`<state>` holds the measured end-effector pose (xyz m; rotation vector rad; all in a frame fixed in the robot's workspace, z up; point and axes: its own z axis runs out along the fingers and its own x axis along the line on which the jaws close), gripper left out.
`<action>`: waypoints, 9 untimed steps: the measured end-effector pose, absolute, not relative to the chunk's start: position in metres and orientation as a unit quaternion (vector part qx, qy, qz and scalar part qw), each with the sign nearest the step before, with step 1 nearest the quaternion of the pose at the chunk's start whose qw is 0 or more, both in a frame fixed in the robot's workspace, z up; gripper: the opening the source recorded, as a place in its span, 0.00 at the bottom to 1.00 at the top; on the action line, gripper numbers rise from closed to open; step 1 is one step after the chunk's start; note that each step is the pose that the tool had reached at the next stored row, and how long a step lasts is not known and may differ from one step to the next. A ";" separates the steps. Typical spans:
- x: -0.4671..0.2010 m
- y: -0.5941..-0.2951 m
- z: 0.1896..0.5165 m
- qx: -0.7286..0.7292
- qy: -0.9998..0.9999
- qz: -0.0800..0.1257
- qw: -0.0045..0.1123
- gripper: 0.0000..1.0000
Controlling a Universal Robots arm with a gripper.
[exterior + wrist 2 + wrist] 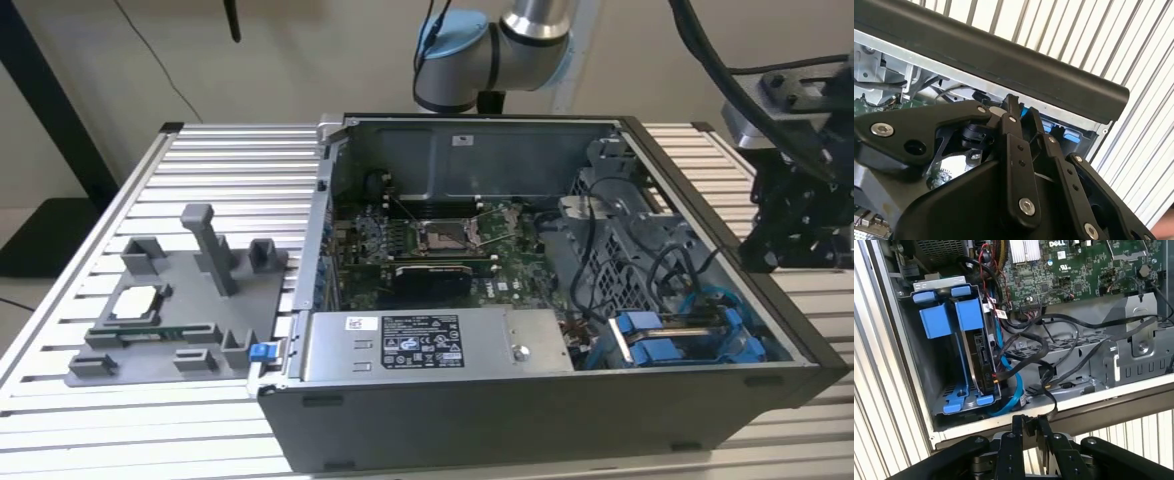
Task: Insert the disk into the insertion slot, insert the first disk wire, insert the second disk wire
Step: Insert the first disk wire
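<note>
My fingers (1018, 427) up close, clenched on nothing, right at the case (1094, 399) rim.
Just past them the disk (981, 357) stands on edge in its blue carrier (949, 320), seated in the slot (924, 375) at the case's corner. A blue cable (1015, 382) curls beside it, black wires (1026, 354) drape over the grey frame, with the green board (1079, 275) beyond. It's all on the ribbed bench (869, 405).

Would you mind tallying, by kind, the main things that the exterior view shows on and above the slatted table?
Computer case: 1
Power supply box: 1
Motherboard: 1
Grey fixture: 1
Robot arm: 1
Total: 5
</note>
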<state>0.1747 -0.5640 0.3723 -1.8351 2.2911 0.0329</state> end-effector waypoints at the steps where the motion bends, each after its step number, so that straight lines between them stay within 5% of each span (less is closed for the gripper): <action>1: 0.175 -0.564 0.372 -0.622 0.776 0.011 0.103 0.00; 9: 0.175 -0.564 0.372 -0.622 0.777 0.011 0.103 0.00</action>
